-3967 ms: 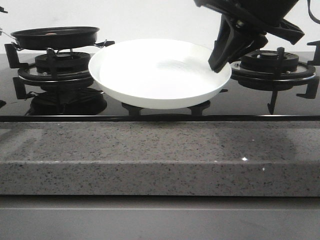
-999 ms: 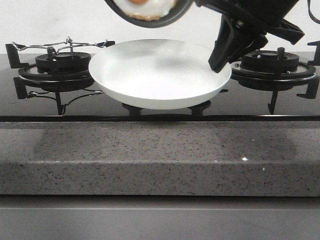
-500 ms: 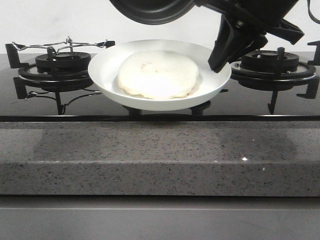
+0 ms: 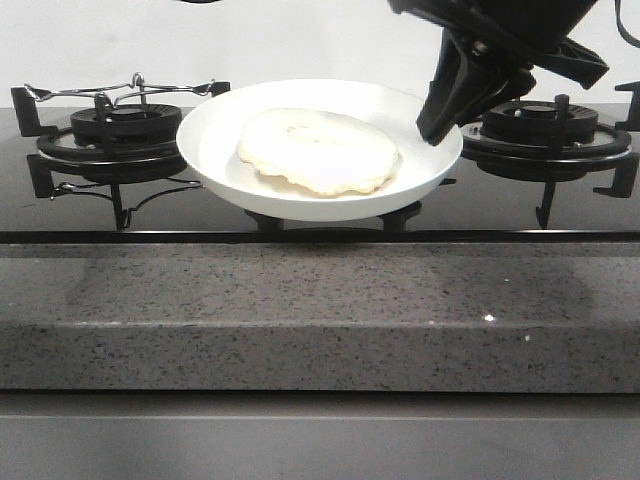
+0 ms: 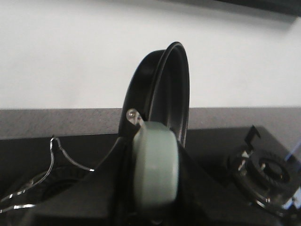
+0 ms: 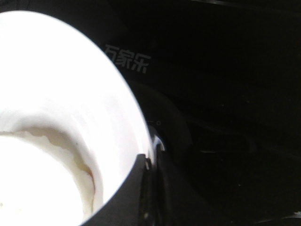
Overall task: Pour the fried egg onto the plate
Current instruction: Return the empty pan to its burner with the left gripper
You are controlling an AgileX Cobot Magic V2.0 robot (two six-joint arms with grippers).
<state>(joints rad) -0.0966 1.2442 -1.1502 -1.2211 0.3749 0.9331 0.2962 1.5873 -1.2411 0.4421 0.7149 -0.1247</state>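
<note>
The left gripper (image 5: 155,207) grips the black frying pan (image 5: 162,89) by its handle, tipped on edge and empty. The fried egg (image 4: 318,150) lies yolk-down in the plate (image 4: 215,125), whose right rim the right gripper (image 4: 440,125) pinches. Printed on the dark hob: 万家乐 (image 6: 126,60).

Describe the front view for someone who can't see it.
A pale fried egg lies in a white plate held at its rim by the right arm's black fingers, above a black gas stove behind a speckled grey counter edge.
</note>
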